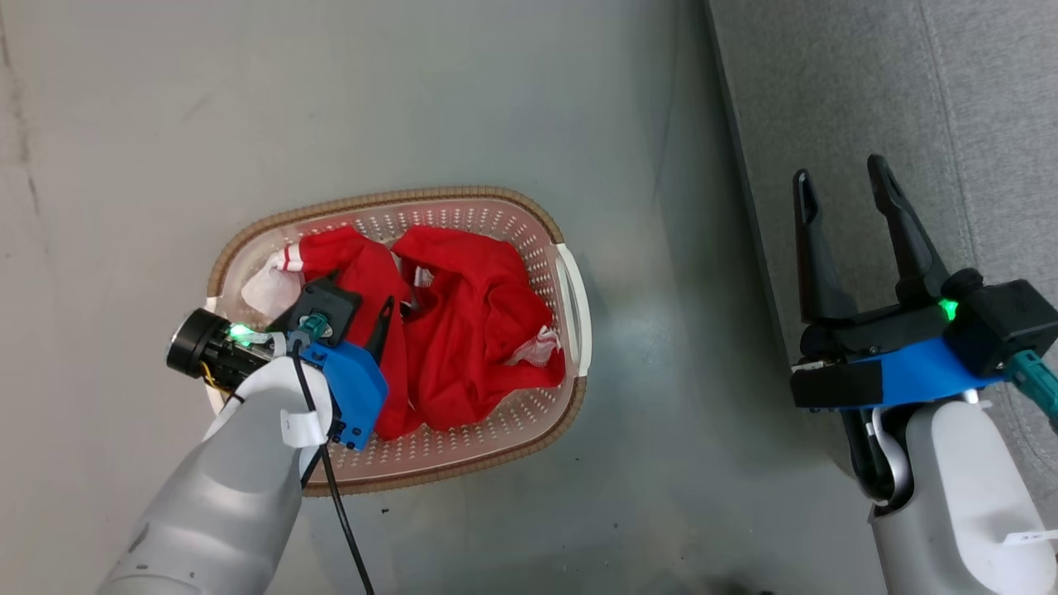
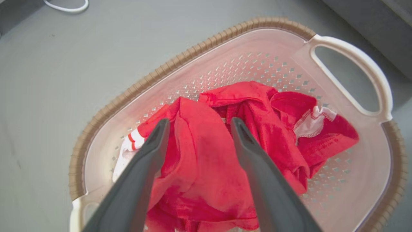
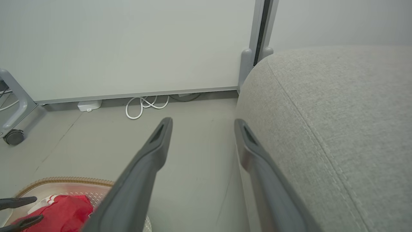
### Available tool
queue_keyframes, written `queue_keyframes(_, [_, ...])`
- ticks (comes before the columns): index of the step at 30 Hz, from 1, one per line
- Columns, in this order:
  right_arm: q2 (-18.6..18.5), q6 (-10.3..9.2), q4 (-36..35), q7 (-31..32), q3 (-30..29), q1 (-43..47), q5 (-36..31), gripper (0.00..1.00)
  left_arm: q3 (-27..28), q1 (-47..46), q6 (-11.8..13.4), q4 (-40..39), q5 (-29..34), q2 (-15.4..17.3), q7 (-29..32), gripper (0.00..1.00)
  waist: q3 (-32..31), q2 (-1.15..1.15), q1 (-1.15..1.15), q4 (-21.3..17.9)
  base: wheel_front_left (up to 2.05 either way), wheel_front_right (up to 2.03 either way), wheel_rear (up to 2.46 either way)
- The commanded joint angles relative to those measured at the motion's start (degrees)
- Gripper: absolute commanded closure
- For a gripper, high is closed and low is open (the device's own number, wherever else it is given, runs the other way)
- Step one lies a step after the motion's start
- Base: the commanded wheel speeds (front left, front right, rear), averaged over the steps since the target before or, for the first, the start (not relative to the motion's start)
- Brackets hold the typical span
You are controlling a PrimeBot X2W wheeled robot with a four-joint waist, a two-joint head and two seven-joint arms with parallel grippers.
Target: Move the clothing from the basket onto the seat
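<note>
The clothing (image 1: 471,330) is a crumpled heap of bright red fabric with white trim, lying in the basket (image 1: 413,198) on the floor. My left gripper (image 1: 359,297) hangs over the basket's left half, pointing down. In the left wrist view it (image 2: 198,124) is open just above the red clothing (image 2: 206,167), with nothing between its fingers. My right gripper (image 1: 843,190) stands open and empty over the grey seat's (image 1: 950,99) left edge. In the right wrist view it (image 3: 202,124) is beside the seat (image 3: 322,112), with the basket (image 3: 64,180) at lower left.
The basket's white handle (image 1: 574,306) faces the seat across a strip of bare grey floor. A white cable (image 3: 146,104) lies coiled by the wall panel. A wheeled frame leg (image 3: 14,137) stands at far left.
</note>
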Motion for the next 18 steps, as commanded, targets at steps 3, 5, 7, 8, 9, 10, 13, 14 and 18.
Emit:
queue_keyframes(3, [-0.7,0.03,-0.7,-0.2,-0.1,-1.7,0.0,0.0,-1.4,-3.0,-0.1,1.7,-1.4,0.3,0.3,0.0,2.8,0.0,-0.01,0.0,0.0,0.0,0.0])
queue_keyframes(5, [-1.0,0.03,-0.9,-0.2,-0.3,-2.1,0.2,0.0,-2.2,-4.1,-0.1,2.5,-1.7,0.6,0.3,0.0,3.9,0.0,-0.01,0.1,0.0,0.0,0.0])
queue_keyframes(7, [-1.1,0.03,-1.0,-0.2,-0.3,-2.2,0.2,0.0,-2.5,-4.4,-0.1,2.9,-2.0,0.6,0.7,0.0,4.4,0.0,-0.01,0.2,0.0,0.0,0.0])
queue_keyframes(8, [-1.3,0.03,-1.1,-0.2,-0.2,-2.4,0.3,0.0,-2.8,-4.7,0.0,3.4,-2.3,0.4,1.3,0.0,4.8,0.0,-0.01,0.2,0.0,0.0,0.0])
queue_keyframes(9, [-1.3,0.03,-1.2,-0.2,-0.2,-2.5,0.3,0.0,-3.2,-5.0,-0.1,3.7,-2.3,0.3,1.7,0.0,5.3,0.0,-0.01,0.2,0.0,0.0,0.0])
queue_keyframes(10, [-1.4,0.03,-1.2,-0.2,-0.2,-2.5,0.3,0.0,-3.5,-5.5,-0.1,3.9,-2.4,0.2,2.0,0.0,5.7,0.0,-0.01,0.1,0.0,0.0,0.0])
queue_keyframes(13, [-1.6,0.03,-1.4,-0.2,-0.2,-2.8,0.5,0.0,-4.8,-6.5,-0.1,4.7,-2.2,0.2,3.3,0.0,7.0,0.0,-0.01,0.0,0.0,0.0,0.0])
queue_keyframes(14, [-1.6,0.03,-1.5,-0.2,-0.2,-2.9,0.5,0.0,-5.1,-6.7,-0.1,4.9,-2.1,0.1,4.0,0.0,7.4,0.0,-0.01,-0.1,0.0,0.0,0.0])
queue_keyframes(18, [-1.6,0.03,-1.9,-0.2,-0.1,-3.3,0.4,0.0,-6.8,-8.2,-0.1,5.3,-1.6,0.0,6.1,0.0,8.8,0.0,-0.01,-0.4,0.0,0.0,0.0])
